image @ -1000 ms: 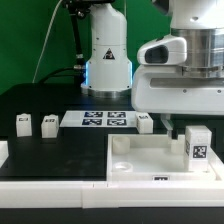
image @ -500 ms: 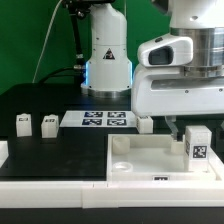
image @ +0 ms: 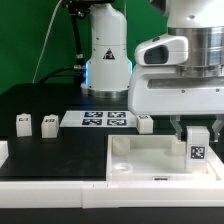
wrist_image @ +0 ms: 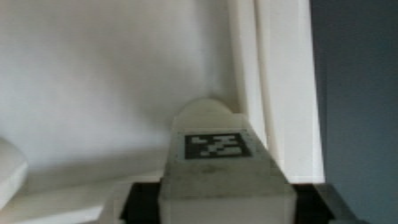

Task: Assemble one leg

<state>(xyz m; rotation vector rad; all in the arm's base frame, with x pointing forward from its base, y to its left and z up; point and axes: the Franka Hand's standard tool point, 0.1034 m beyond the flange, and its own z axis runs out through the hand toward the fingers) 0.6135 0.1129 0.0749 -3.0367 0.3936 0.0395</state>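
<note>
The leg (image: 197, 148) is a small white rectangular block, taller than it is wide, with a black-and-white square marker tag on the face turned toward the exterior camera. It stands upright at the exterior view's right, over the near right part of the large flat white square piece (image: 150, 160), whose raised rim and a round corner socket show toward its left end. Whether the block's base touches that piece or hangs just above it cannot be told.

The gripper (image: 196, 130) comes down from above, its fingers (image: 181, 128) closed on the upper part of the leg, one dark tip showing on either side. In the wrist view the leg (wrist_image: 217, 165) fills the lower middle, its top narrowing to a rounded edge, its tag facing the camera, with dark finger pads (wrist_image: 141, 200) pressed against both flanks. Behind it lie the white floor and rim of the large piece and, beyond the rim, the dark surface (wrist_image: 356, 100).

On the black surface (image: 60, 150) at the exterior view's left stand two more small white blocks (image: 24, 123), (image: 49, 124), near the marker board (image: 105, 119). A further small block (image: 145, 123) sits just beside the board's other end.
</note>
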